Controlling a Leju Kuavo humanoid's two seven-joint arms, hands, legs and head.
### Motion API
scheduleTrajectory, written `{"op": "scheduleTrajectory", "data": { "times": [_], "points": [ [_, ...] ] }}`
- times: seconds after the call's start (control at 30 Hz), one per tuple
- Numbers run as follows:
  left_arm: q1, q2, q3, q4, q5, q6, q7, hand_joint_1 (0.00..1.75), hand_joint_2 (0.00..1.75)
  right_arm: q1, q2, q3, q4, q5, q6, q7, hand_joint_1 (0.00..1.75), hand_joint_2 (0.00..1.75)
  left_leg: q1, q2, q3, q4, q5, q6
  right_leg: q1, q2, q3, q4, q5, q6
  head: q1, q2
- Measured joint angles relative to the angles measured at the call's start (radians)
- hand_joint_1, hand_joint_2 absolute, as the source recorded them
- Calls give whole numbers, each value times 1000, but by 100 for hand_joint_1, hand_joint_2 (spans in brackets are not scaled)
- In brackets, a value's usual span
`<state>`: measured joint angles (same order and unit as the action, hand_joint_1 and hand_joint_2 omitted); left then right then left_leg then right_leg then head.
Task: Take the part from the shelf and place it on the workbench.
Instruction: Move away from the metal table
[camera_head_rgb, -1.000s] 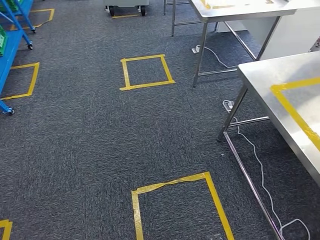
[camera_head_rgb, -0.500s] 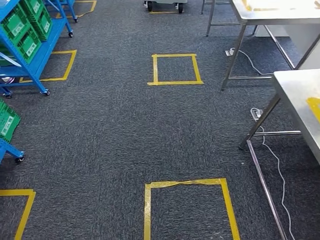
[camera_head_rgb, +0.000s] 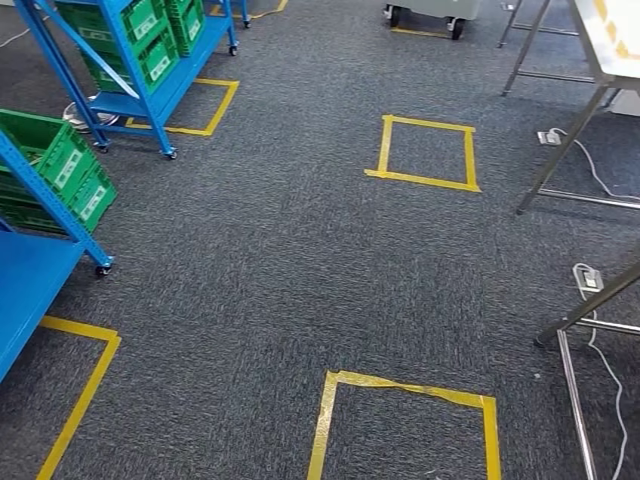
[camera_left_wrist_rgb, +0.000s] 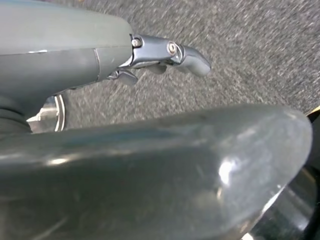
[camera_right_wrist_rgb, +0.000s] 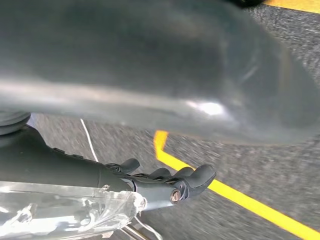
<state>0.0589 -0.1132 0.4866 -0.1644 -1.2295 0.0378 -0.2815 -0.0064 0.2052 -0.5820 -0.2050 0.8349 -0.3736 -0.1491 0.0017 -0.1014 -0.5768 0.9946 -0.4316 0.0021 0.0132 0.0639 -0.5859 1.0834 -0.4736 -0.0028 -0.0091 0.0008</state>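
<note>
A workshop: blue shelf racks (camera_head_rgb: 143, 75) holding green bins (camera_head_rgb: 72, 170), steel workbenches (camera_head_rgb: 596, 60), taped floor squares (camera_head_rgb: 426, 152).

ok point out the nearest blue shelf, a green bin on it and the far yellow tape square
blue shelf (camera_head_rgb: 23, 280), head view, on its flat lower deck
green bin (camera_head_rgb: 53, 150), head view, on its side wall
yellow tape square (camera_head_rgb: 425, 180), head view, on its near strip

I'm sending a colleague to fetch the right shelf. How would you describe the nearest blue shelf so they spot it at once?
Start from the grey carpet with its yellow tape squares. Three blue shelves on wheels stand along its left side; the nearest blue shelf is the one cut off by the picture's left edge, with tilted green bins, beside the tape square nearest the camera.
</note>
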Motion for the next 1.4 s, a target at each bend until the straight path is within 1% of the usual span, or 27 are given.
{"op": "scheduleTrajectory", "data": {
  "times": [0.07, 0.13, 0.2, 0.27, 0.33, 0.37, 0.4, 0.43, 0.5, 0.57, 0.63, 0.7, 0.77, 0.83, 0.87, 0.9, 0.93, 1.0, 1.07, 1.1, 1.13, 1.17, 1.2, 1.23, 1.3, 1.37, 1.4],
  "points": [
    [1, -2, 0, 0, -2, -1, 0, 0, 0, 1, 0, 1, 0, 0, 0, -4, 0, 0, 5, -23, -6, 0, 3, -8, 2, 30, 27, -57, 13, -6, 2, 0],
    [4, -3, 0, 0, -4, -1, 0, 0, 0, 1, 1, 1, 0, 0, 1, -7, 0, 0, 8, -36, -12, -4, 7, -19, 1, 10, 36, -75, 16, -3, 4, 0],
    [6, -2, 0, 0, -5, -1, 0, 0, 0, 1, 3, 1, 0, 0, 2, -9, 0, 0, 4, 6, -26, 18, -16, -28, -3, -16, 46, -99, 27, -1, 1, 0],
    [2, 0, 0, 0, -6, -1, 0, 0, 0, 4, 4, 1, 0, 0, 3, -9, 0, 0, 1, 65, -74, 115, -78, -37, -5, -47, 52, -111, 30, -2, -2, 0],
    [-1, 2, 0, 0, -6, -1, 0, 0, 0, 8, 4, 1, 0, 0, 3, -9, 0, 0, 5, 84, -130, 231, -122, -49, -6, -81, 53, -112, 28, -2, -3, 0],
    [0, 3, 0, 0, -6, -1, 0, 0, 0, 8, 4, 1, 0, 0, 3, -9, 0, 0, 8, 88, -138, 252, -118, -55, -7, -96, 54, -111, 25, 0, -3, 0],
    [2, 4, 0, 0, -6, -1, 0, 0, 0, 7, 5, 1, 0, 0, 4, -9, 0, 0, 12, 93, -128, 234, -94, -61, -10, -110, 57, -110, 22, 3, -3, 0],
    [3, 4, 0, 0, -5, -1, 0, 0, 0, 6, 5, 1, 0, 0, 4, -9, 0, 0, 15, 104, -98, 181, -59, -68, -14, -122, 60, -107, 18, 7, -3, 0],
    [2, 3, 0, 0, -4, -1, 0, 0, 0, 5, 5, 1, 0, 0, 4, -9, 0, 0, 17, 149, -30, 53, -6, -78, -16, -143, 63, -95, 6, 22, -8, 0],
    [-1, 2, 0, 0, -4, -1, 0, 0, 0, 6, 5, 1, 0, -1, 4, -9, 0, 0, 14, 170, -2, -3, 1, -62, -10, -162, 65, -84, -6, 33, -11, 0],
    [0, 3, 0, 0, -4, -1, 0, 0, 0, 5, 5, 1, 0, -1, 4, -9, 0, 0, 11, 149, -3, -3, -3, -35, -10, -177, 71, -83, -13, 38, -9, 0],
    [3, 3, 1, 0, -6, -1, 0, 0, 0, 3, 5, 1, 0, 0, 4, -9, 0, 0, 11, 128, -2, -4, -2, -20, -17, -147, 66, -57, -38, 45, -7, 0],
    [1, 3, 1, 0, -7, -1, 1, 0, 0, 3, 5, 1, 0, 0, 4, -10, 0, 0, 12, 107, -2, -4, 0, -10, -20, -94, 19, 52, -100, 50, -3, 0],
    [-1, 4, 1, 0, -7, -1, 1, 0, 0, 6, 5, 1, 0, 0, 4, -9, 0, 0, 9, 80, -2, -4, 0, -5, -20, -73, -49, 192, -154, 47, -2, 0],
    [-1, 4, 1, 0, -8, -1, 1, 0, 0, 7, 5, 1, 0, 0, 5, -9, 0, 0, 8, 65, -2, -4, 0, -4, -20, -70, -70, 226, -158, 45, -2, 0],
    [0, 4, 1, 0, -8, -1, 1, 0, 0, 7, 5, 1, 0, 0, 6, -9, 0, 0, 7, 50, -1, -4, 0, -4, -19, -67, -72, 219, -139, 40, -2, 0],
    [0, 4, 1, 0, -8, -2, 1, 0, 0, 7, 5, 1, 0, 1, 7, -8, 0, 0, 6, 35, 1, -4, 0, -4, -19, -61, -56, 174, -103, 35, -2, 0],
    [-1, 5, 1, 0, -10, -6, 2, 0, 0, 7, 5, 1, 0, 3, 10, -6, 0, 0, 6, 5, 2, -3, 1, -7, -20, -17, 1, 34, -28, 27, -2, 0],
    [-2, 6, 1, 0, -13, -12, 2, 0, 0, 7, 5, 1, 1, 5, 13, -2, 0, 0, 8, -19, -5, -1, 5, -15, -24, 24, 38, -52, -3, 28, -3, 0],
    [-2, 8, 1, 0, -14, -16, 3, 0, 0, 7, 5, 1, 2, 6, 16, -1, 0, 0, 10, -30, -10, -2, 8, -21, -24, 29, 41, -60, -7, 29, -3, 0],
    [-1, 10, 1, 0, -15, -19, 2, 0, 0, 8, 5, 1, 2, 8, 18, 0, 0, 0, 13, -41, -15, -4, 13, -28, -23, 19, 43, -65, -6, 29, -3, 0],
    [2, 12, 1, 0, -16, -22, 1, 0, 0, 8, 5, 1, 2, 11, 20, 1, 0, 0, 13, -35, -18, -4, 12, -35, -23, 8, 44, -67, -2, 26, -4, 0],
    [4, 15, 1, 0, -16, -24, 0, 0, 0, 8, 4, 1, 2, 17, 21, 0, 0, 0, 11, -13, -24, 5, 3, -40, -24, -5, 45, -72, 2, 21, -6, 0],
    [4, 17, 1, 0, -18, -26, -2, 0, 0, 9, 4, 2, 2, 22, 21, -1, 0, 0, 8, 16, -39, 34, -19, -44, -24, -20, 46, -77, 5, 17, -9, 0],
    [-2, 23, -4, 0, -49, -43, -15, 0, 0, 6, -2, 1, 1, 4, 37, -3, 0, 0, 5, 74, -91, 149, -87, -50, -21, -53, 45, -80, 8, 11, -15, 0],
    [-11, 40, -30, 0, -116, -82, -44, 0, 0, -17, -30, -13, -1, -50, 99, 19, 0, 0, 6, 87, -138, 257, -126, -53, -19, -87, 43, -80, 8, 10, -16, 0],
    [-15, 54, -49, 0, -146, -103, -62, 0, 0, -36, -53, -24, -4, -75, 141, 40, 0, 0, 6, 89, -138, 266, -118, -53, -19, -102, 43, -80, 8, 10, -17, 0]
  ]
}}
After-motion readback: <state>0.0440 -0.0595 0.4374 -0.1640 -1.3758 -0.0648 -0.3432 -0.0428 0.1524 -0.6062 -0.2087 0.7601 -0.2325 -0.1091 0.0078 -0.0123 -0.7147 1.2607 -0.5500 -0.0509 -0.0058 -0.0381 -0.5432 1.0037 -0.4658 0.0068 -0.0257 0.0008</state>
